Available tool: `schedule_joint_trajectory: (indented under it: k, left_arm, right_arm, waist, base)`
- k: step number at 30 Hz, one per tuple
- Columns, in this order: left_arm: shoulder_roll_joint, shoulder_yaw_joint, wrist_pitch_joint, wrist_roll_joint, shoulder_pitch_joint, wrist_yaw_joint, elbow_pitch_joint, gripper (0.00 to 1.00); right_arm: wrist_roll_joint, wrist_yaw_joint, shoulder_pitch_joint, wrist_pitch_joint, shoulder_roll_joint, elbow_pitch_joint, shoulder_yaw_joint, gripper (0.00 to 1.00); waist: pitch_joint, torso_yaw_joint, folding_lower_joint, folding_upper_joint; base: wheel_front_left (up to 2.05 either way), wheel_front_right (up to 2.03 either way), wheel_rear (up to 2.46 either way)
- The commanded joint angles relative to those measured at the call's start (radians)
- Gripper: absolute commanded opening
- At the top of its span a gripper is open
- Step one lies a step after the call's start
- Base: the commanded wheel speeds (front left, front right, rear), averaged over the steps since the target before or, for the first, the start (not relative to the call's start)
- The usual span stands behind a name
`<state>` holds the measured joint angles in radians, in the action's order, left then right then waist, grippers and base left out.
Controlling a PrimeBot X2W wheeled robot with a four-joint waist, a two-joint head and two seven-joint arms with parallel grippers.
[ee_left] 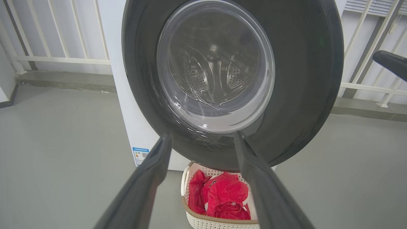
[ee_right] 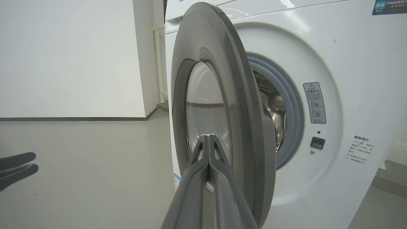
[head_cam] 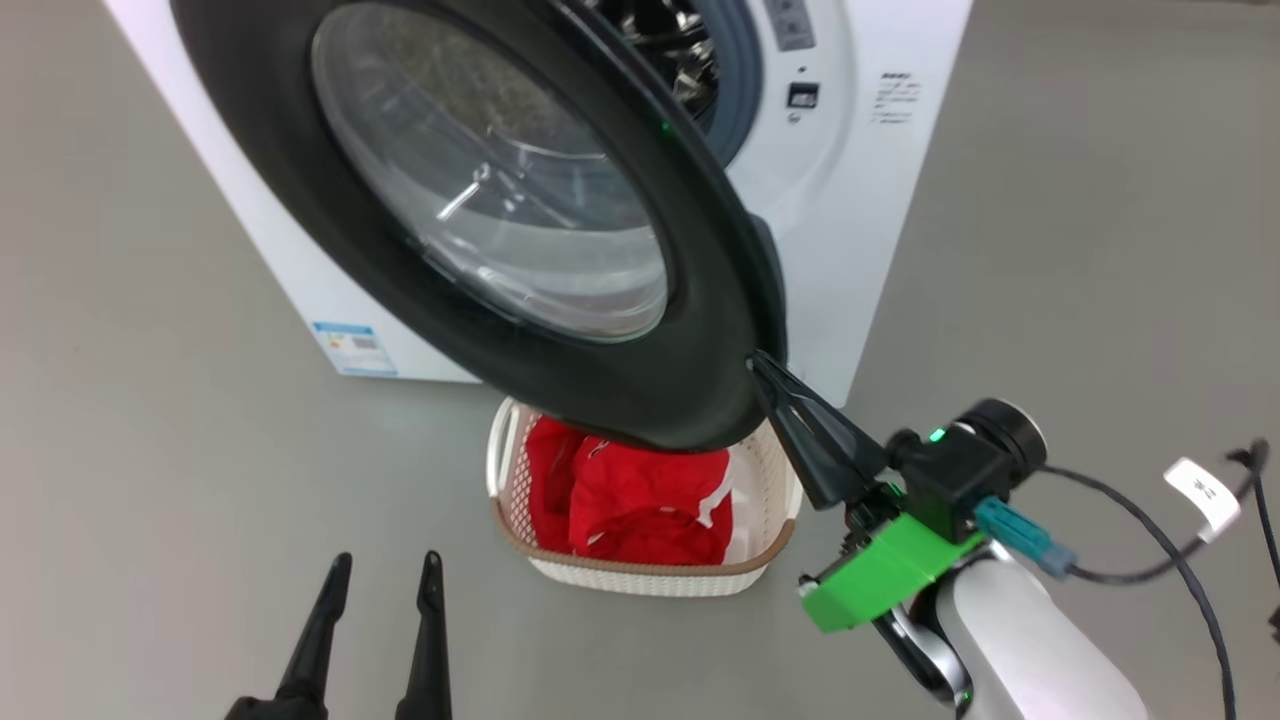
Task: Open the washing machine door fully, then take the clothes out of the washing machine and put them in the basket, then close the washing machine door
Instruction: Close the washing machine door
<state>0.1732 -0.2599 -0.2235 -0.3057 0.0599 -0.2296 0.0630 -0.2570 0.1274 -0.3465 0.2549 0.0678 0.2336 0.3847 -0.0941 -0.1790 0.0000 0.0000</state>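
Closing the washing machine door [head_cam: 640, 400], judged the remaining step: left tool [head_cam: 387, 560], fingers spread wide and empty, waits; just beyond it the basket [head_cam: 650, 567] holds the clothes [head_cam: 640, 500]. Right tool [head_cam: 756, 362], fingers pressed together holding nothing, seems to touch the door's rim; push steadily toward the washing machine [head_cam: 850, 250] beyond its tip, guarding against slip.

On the front of the washing machine [ee_right: 349, 57], a grey sticker [ee_right: 314, 102] beside the drum opening carries a red warning triangle above Chinese characters and two small diagrams. Lines of Chinese print [ee_right: 359, 149] stand below it. Small Chinese characters also mark a dark blue corner label [ee_right: 389, 6]. The blue label sticker [head_cam: 352, 348] low on the front and a white cable tag [head_cam: 1201, 492] are too small to read.
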Motion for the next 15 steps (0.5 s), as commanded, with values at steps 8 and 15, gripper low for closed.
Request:
schedule_joint_trajectory:
  k: [8,15]
  left_arm:
    - [-0.006,0.022,-0.021,0.018,-0.069,-0.004,0.005,1.0]
    - [-0.016,0.019,-0.028,0.018,-0.086,-0.004,-0.007,1.0]
  right_arm:
    - [-0.048,0.003,-0.129,0.001,0.008,0.091,0.064,0.0]
    - [-0.065,0.003,-0.176,0.004,0.018,0.164,0.057,0.0]
  waist:
    - [-0.05,-0.048,0.0,0.0]
    - [-0.064,-0.064,0.0,0.0]
  base:
    - [0.0,0.0,0.0]
    - [0.0,0.0,0.0]
